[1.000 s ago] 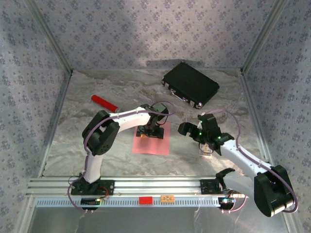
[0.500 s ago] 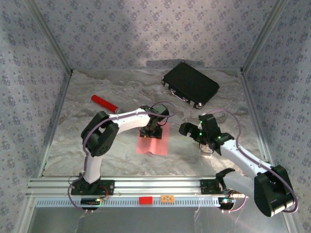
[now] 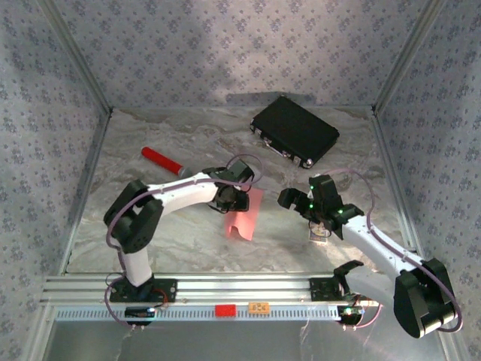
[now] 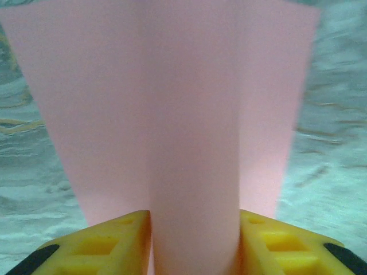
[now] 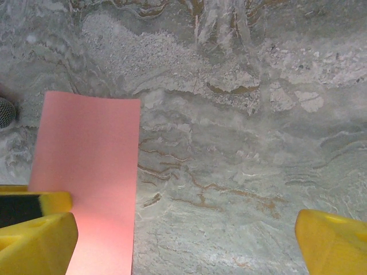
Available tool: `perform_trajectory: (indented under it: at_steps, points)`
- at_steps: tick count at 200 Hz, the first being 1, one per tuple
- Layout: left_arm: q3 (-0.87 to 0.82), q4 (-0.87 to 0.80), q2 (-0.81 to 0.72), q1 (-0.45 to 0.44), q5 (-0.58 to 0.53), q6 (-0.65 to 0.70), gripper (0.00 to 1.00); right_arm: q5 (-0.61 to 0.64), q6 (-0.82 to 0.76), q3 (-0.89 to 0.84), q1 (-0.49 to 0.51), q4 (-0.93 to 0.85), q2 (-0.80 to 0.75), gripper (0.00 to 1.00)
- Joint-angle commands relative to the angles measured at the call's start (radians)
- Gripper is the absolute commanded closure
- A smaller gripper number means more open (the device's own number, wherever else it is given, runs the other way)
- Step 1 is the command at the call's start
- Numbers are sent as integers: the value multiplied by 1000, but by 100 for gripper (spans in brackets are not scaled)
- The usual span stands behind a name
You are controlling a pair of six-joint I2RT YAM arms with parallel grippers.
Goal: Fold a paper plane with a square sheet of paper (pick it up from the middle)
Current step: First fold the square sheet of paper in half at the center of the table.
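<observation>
The pink sheet (image 3: pixel 244 214) is pinched at its middle by the left gripper (image 3: pixel 231 198) and is held off the grey marbled worktop (image 3: pixel 188 143), near the centre. In the top view the sheet is seen bent, hanging down and to the right of the gripper, with its lower corner close to the worktop; whether it touches cannot be told. In the left wrist view the sheet (image 4: pixel 172 114) is seen gathered into a raised fold that runs up between the two yellow fingers (image 4: pixel 114 243) of the left gripper (image 4: pixel 195 246), which is narrowed onto it, and its two halves are spread out to either side. The right gripper (image 3: pixel 287 198) is held just to the right of the sheet, apart from it, and its yellow fingers (image 5: pixel 34 235) are spread wide with nothing between them. In the right wrist view the sheet (image 5: pixel 92 172) is seen at the left edge, beside one finger. A black case (image 3: pixel 294 140) is set at the far right of the worktop, and a red cylinder (image 3: pixel 160 159) lies at the left, well apart from the sheet.
</observation>
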Motion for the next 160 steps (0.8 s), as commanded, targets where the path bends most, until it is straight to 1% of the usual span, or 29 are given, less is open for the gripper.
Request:
perform_trajectory:
  at_steps: [1,36,73,94,116,135,160]
  points:
    - [-68,203,-96,33,156,-32,61,20,31,30,-15,-38,-28,1]
    - [-202,499,-194,85,355,-130,61,-6,41,16,-46,-10,-75,1]
    - [-313,783,-226,100,468,-255,59,-21,52,-13,-64,41,-133,1]
    - [-349,874,-204,97,479,-307,58,-68,53,-34,-64,112,-137,1]
    - [-401,1001,-166,93,488,-380,58,-81,76,-32,-64,128,-126,1]
    - [-420,1043,-136,86,485,-410,58,-91,91,-39,-65,149,-121,1]
    - [-421,1056,-103,59,480,-427,58,-116,89,-61,-68,197,-120,1]
